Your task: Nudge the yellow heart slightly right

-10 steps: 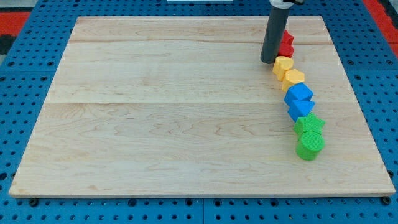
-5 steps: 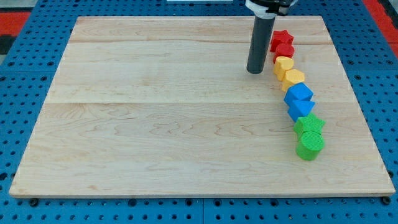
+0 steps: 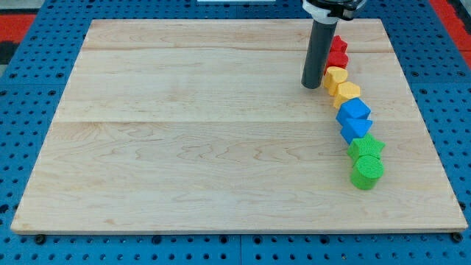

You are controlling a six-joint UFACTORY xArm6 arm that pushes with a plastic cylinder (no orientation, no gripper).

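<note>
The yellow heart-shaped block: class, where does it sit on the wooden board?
The yellow heart-shaped block sits upper right, between a red block and another yellow block, my tip just left.

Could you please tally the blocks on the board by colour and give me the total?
Red blocks: 2
Yellow blocks: 2
Blue blocks: 2
Green blocks: 2
Total: 8

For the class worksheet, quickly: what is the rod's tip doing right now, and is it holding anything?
My tip: holds nothing, no jaws; it stands just left of the yellow heart, contact unclear.
</note>
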